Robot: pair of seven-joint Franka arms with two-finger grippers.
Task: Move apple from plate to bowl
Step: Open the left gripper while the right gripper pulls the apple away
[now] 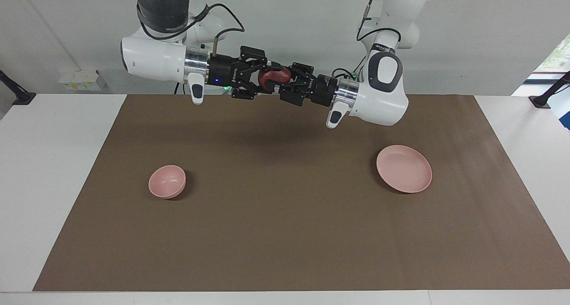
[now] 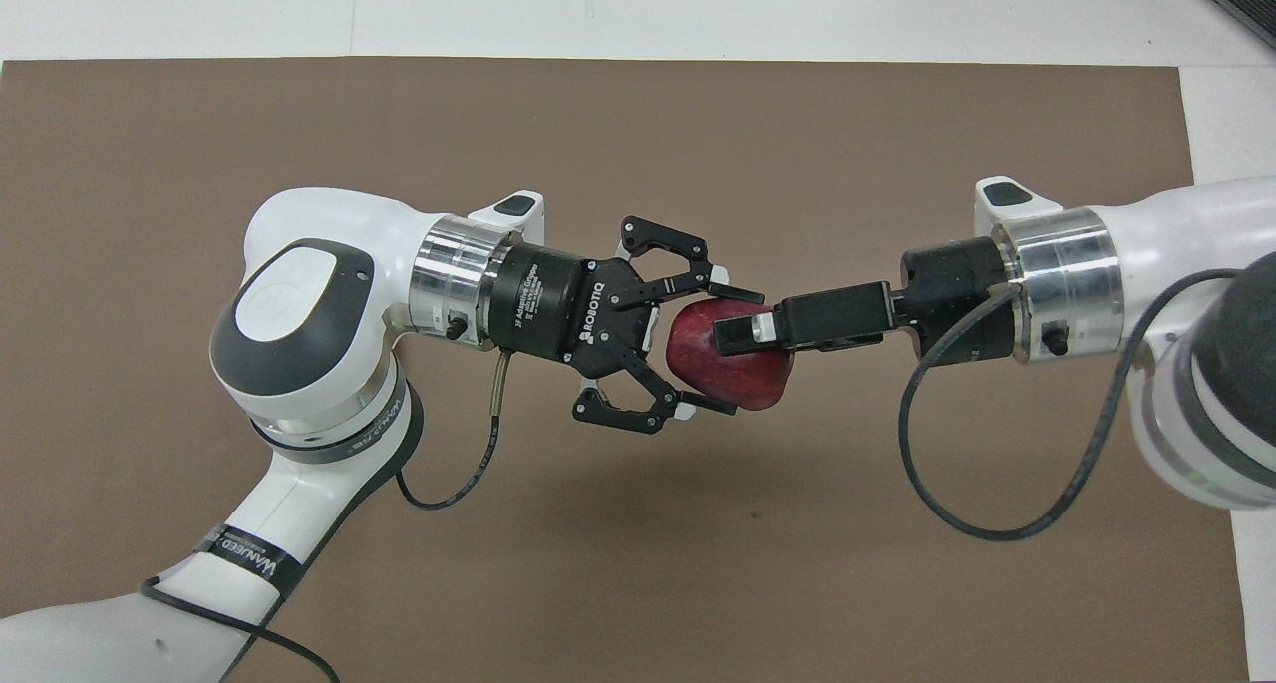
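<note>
We are mid-handover above the counter (image 1: 285, 260): both the left gripper (image 2: 733, 349) and the right gripper (image 1: 263, 80) pinch the apple (image 2: 723, 369) in their fingers; next, we judge, the left must let go.

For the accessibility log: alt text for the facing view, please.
Both arms meet in mid-air over the brown mat, the left hand and right hand both closed on the apple. The plate and bowl sit empty below.
</note>
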